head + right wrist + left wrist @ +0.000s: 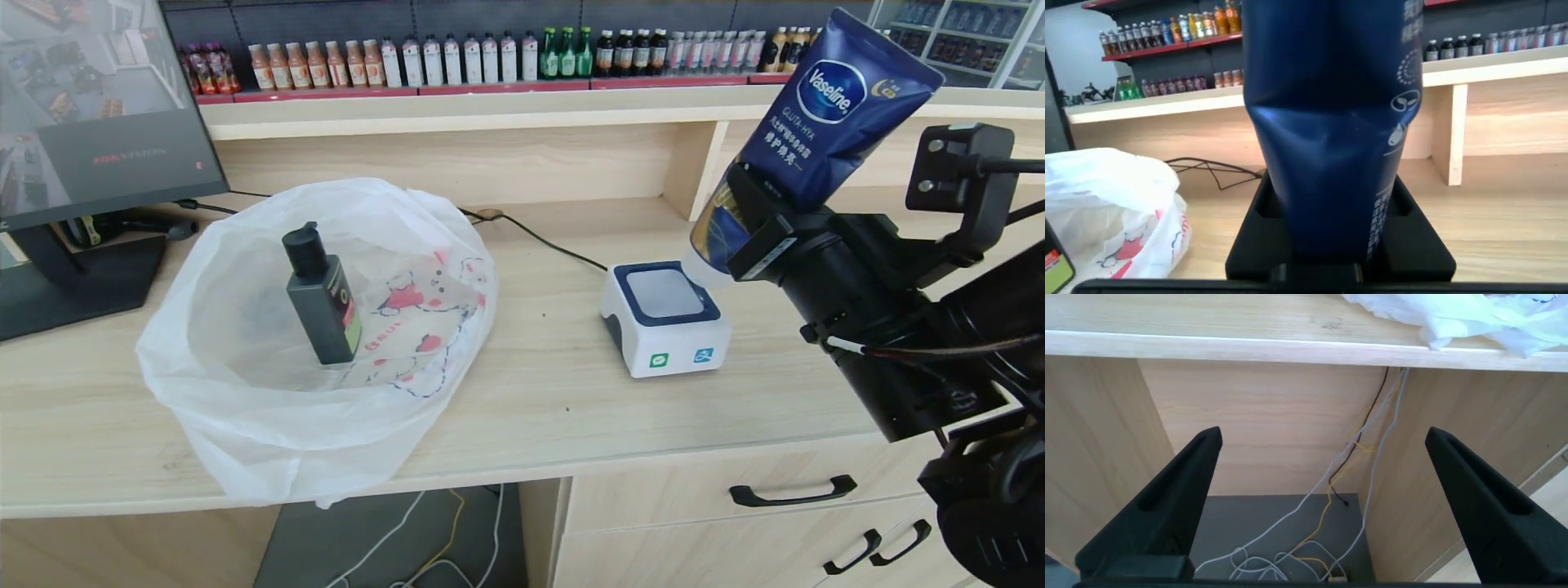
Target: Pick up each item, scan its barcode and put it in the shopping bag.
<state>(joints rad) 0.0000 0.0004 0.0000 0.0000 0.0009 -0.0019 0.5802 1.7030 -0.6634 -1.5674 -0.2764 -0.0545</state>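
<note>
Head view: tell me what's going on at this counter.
The right gripper is shut on a blue lotion tube and holds it in the air, above and beside the white barcode scanner on the counter. A dark bottle already stands inside the open shopping bag. The left gripper hangs open, low in front of the counter, holding nothing.

The light is bright and even all over. The white bag (245,392) glows a bit. The scanner (665,327) casts a faint shadow. It is darker under the counter (1249,347).
</note>
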